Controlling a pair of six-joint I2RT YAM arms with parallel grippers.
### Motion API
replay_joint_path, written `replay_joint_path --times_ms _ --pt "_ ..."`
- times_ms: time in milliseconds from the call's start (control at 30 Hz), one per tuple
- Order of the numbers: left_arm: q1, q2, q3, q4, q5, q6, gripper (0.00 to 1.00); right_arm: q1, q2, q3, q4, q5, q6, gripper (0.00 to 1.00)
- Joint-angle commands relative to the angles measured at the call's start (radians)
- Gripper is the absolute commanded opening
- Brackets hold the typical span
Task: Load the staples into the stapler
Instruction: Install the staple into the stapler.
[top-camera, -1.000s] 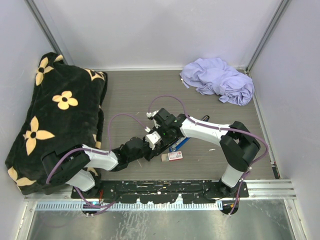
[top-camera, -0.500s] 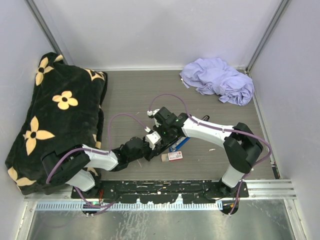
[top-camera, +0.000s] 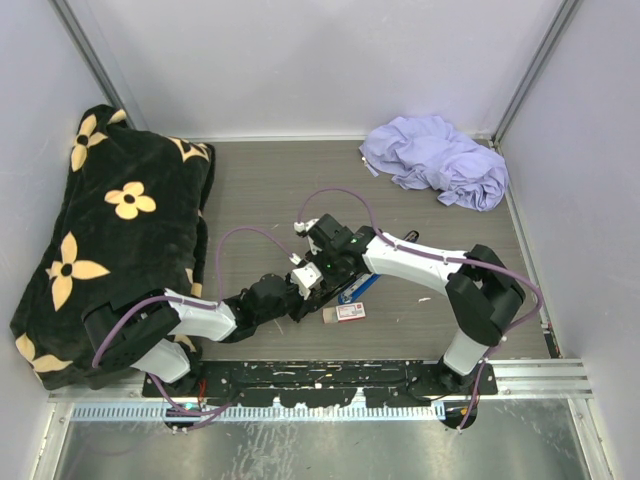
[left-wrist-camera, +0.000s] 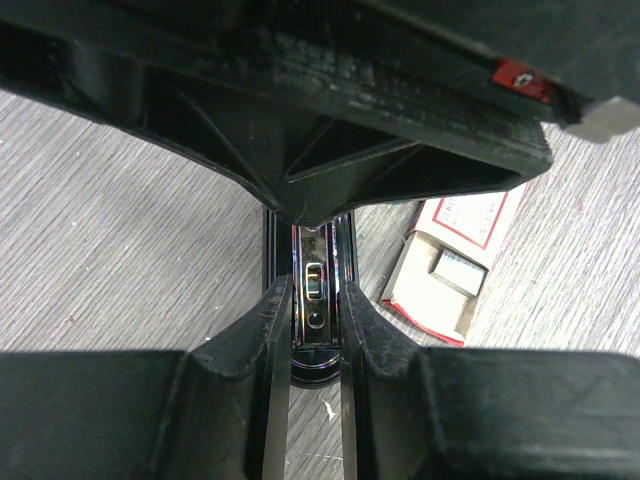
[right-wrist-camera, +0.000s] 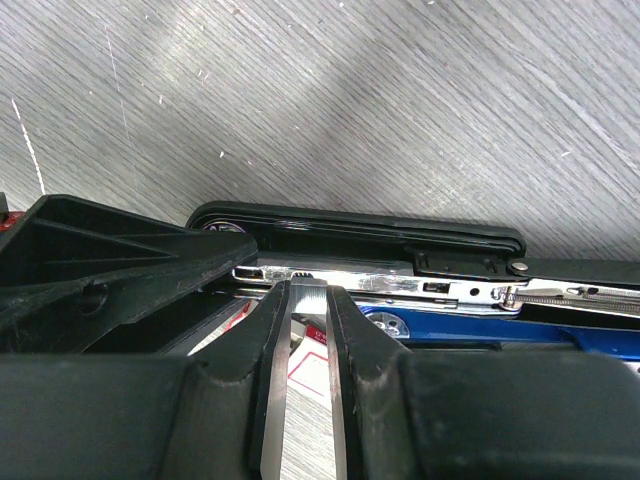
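Surface: grey wood-grain table (top-camera: 260, 190).
Left gripper (left-wrist-camera: 315, 300): nearly closed, clamping the stapler (left-wrist-camera: 316, 322) rail.
Right gripper (right-wrist-camera: 305, 305): pinching staple strip (right-wrist-camera: 306, 293) at rail.
Staples box (top-camera: 349, 312): lower centre overhead, beside stapler.

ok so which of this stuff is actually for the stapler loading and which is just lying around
In use: black stapler, staples box, staple strip in right gripper.
Lying about: flowered blanket, purple cloth.

Pale grey walls (top-camera: 300, 60), wood-grain tabletop (top-camera: 270, 190) — perhaps laminate, metal front rail (top-camera: 300, 412)
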Motion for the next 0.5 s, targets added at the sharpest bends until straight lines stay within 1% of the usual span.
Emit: replay_joint_path --times_ms 0,467 --pt "-0.014 -0.011 0.026 0.003 0.014 0.011 0.1 0.006 0.005 0.003 0.024 -0.019 0.005 0.2" --pt "-0.013 -0.012 0.025 0.004 0.01 0.011 0.11 0.006 0.019 -0.002 0.014 -0.025 0.002 0.21"
